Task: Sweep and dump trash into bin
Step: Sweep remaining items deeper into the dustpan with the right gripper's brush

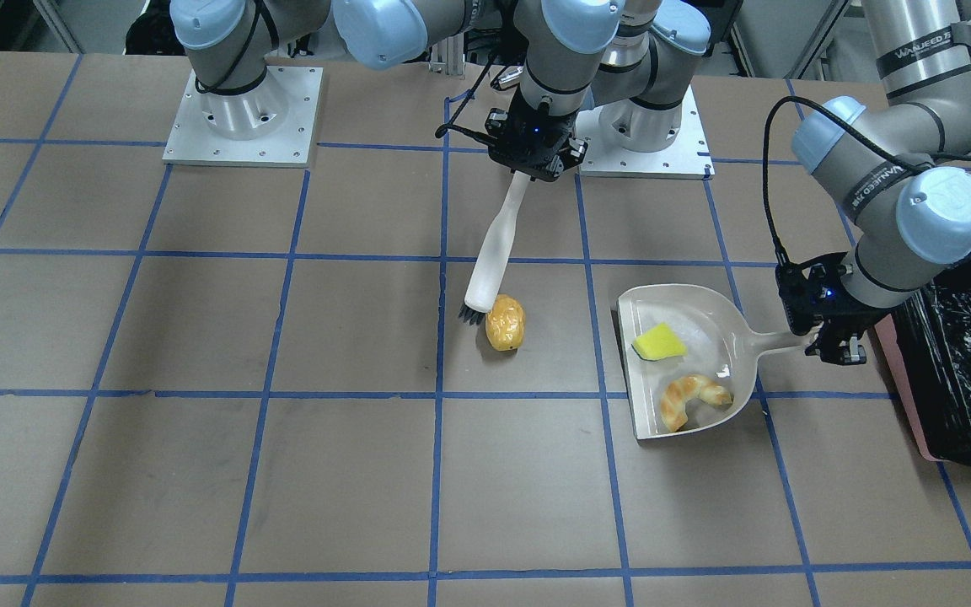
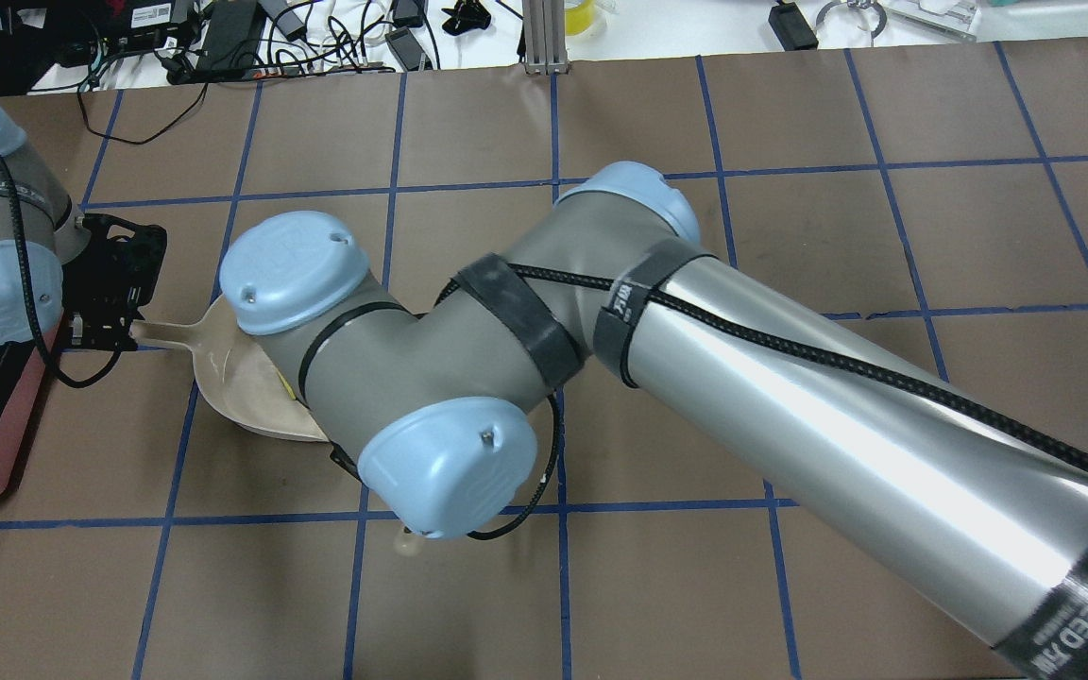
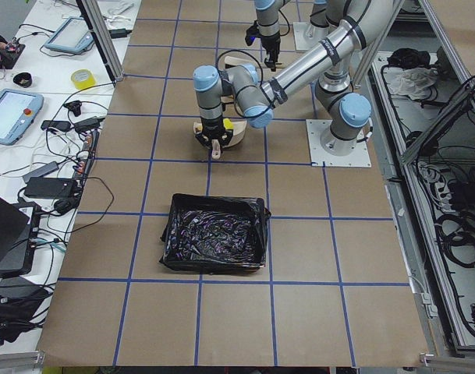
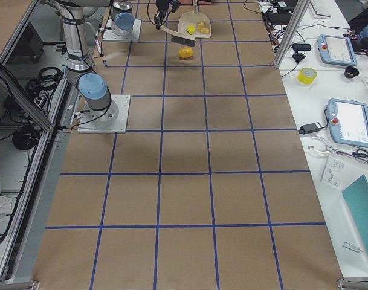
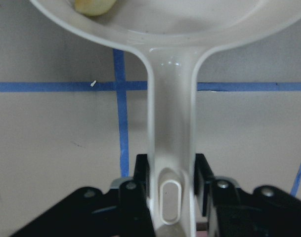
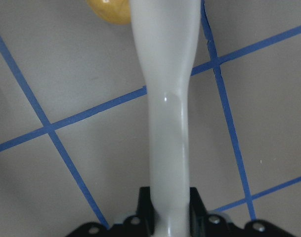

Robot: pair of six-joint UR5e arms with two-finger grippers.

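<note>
The beige dustpan (image 1: 688,362) is held up by its handle and holds the green-and-yellow sponge piece (image 1: 658,343) and the golden croissant (image 1: 692,398). My left gripper (image 1: 831,341) is shut on the dustpan handle (image 5: 171,148), right beside the bin (image 1: 966,362), which is lined with a black bag. My right gripper (image 1: 533,171) is shut on the white brush (image 1: 494,253), whose handle fills the right wrist view (image 6: 165,98). The dark bristles (image 1: 472,315) hang above the table near the yellow-brown potato-like lump (image 1: 505,322), which lies about half a tile-width from the pan's mouth. The lump's edge also shows in the right wrist view (image 6: 110,12).
The brown table is marked with a blue tape grid (image 1: 443,392). The two arm bases (image 1: 241,118) stand at the robot's edge. In the overhead view my right arm (image 2: 695,378) hides the brush and most of the dustpan (image 2: 232,378). The bin also shows in the exterior left view (image 3: 214,234).
</note>
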